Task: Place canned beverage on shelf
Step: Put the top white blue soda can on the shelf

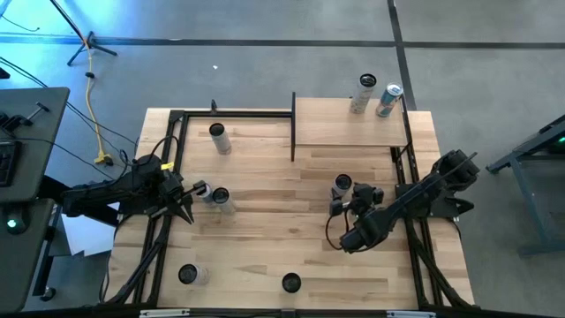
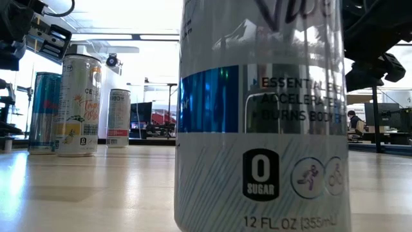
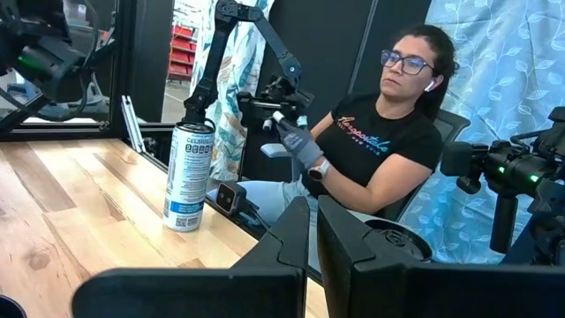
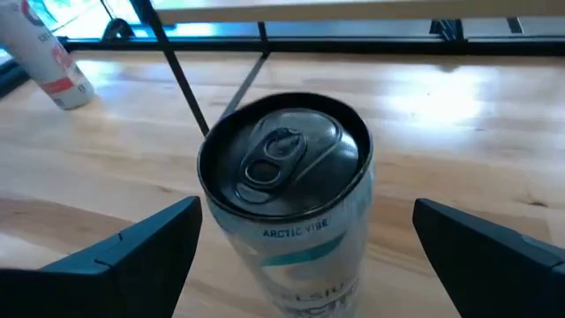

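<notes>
1. Hovering over the right-hand part of the worktop (image 1: 265, 194), the right gripper (image 4: 300, 238) has its fingers (image 4: 132, 256) spread wide on either side of an upright can (image 4: 284, 185) and not touching it.
2. This can stands on the worktop in front of the shelf (image 1: 349, 124), near the black posts at the shelf's front edge. Its black lid with the pull tab shows between the fingers in the right wrist view.
3. The shelf, a small light-wood board on thin black posts, sits at the far right of the worktop. Two cans (image 1: 375, 95) stand at its far edge, just beside each other.
4. The left gripper (image 1: 181, 205) is held up at the left side of the worktop with its fingers (image 3: 296, 238) closed together and nothing between them.
5. A can (image 1: 221, 199) stands just beside the left gripper's tip. Another can (image 1: 218, 137) stands farther back, near the left end of the black frame.
6. Two more cans stand near the front edge of the worktop, one at the left (image 1: 188, 275) and one at the middle (image 1: 290, 283); the middle one fills the low view.
7. A seated person (image 3: 380, 150) in a dark T-shirt and glasses shows beyond the worktop's edge in the left wrist view, with a gloved hand (image 3: 300, 146) raised.
</notes>
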Available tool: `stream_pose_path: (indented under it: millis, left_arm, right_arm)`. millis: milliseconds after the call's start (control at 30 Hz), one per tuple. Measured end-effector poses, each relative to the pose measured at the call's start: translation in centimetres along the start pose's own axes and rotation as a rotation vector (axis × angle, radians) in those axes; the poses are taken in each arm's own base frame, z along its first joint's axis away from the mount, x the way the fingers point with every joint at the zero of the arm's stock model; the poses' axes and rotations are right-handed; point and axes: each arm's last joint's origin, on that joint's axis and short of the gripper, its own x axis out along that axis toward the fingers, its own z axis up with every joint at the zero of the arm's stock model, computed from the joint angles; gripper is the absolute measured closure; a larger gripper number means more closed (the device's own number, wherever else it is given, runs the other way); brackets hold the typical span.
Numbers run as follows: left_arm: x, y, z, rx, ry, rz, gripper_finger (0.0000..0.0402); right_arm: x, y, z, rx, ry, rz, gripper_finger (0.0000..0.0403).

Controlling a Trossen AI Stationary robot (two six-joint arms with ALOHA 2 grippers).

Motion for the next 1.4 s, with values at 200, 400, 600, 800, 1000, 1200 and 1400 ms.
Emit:
stream_pose_path:
  millis: [200, 400, 600, 800, 1000, 1200, 1400]
  left_arm:
    - [0.0, 0.0, 0.0, 0.000, 0.000, 0.000, 0.0398]
    - [0.0, 0.0, 0.0, 0.000, 0.000, 0.000, 0.0398]
    - [0.0, 0.0, 0.0, 0.000, 0.000, 0.000, 0.0398]
    - [0.0, 0.0, 0.0, 0.000, 0.000, 0.000, 0.0398]
    - [0.0, 0.0, 0.0, 0.000, 0.000, 0.000, 0.0398]
    - [0.0, 0.0, 0.0, 0.000, 0.000, 0.000, 0.0398]
    - [0.0, 0.0, 0.0, 0.000, 0.000, 0.000, 0.0398]
  right_arm:
    - [0.0, 0.3, 0.1, -0.042, -0.063, 0.050, 0.0006]
    - [0.5, 0.4, 0.1, -0.047, -0.074, 0.033, 0.0008]
    - [0.8, 0.4, 0.0, -0.045, -0.077, 0.021, 0.0050]
    - [1.1, 0.8, -0.6, -0.032, -0.091, 0.039, 0.0141]
    - [0.8, 1.3, -0.7, 0.000, -0.096, 0.066, 0.0168]
    - [0.0, 2.4, 0.3, 0.025, -0.089, 0.075, 0.0168]
    - [-2.5, 4.7, 4.4, -0.023, -0.096, 0.066, 0.0168]
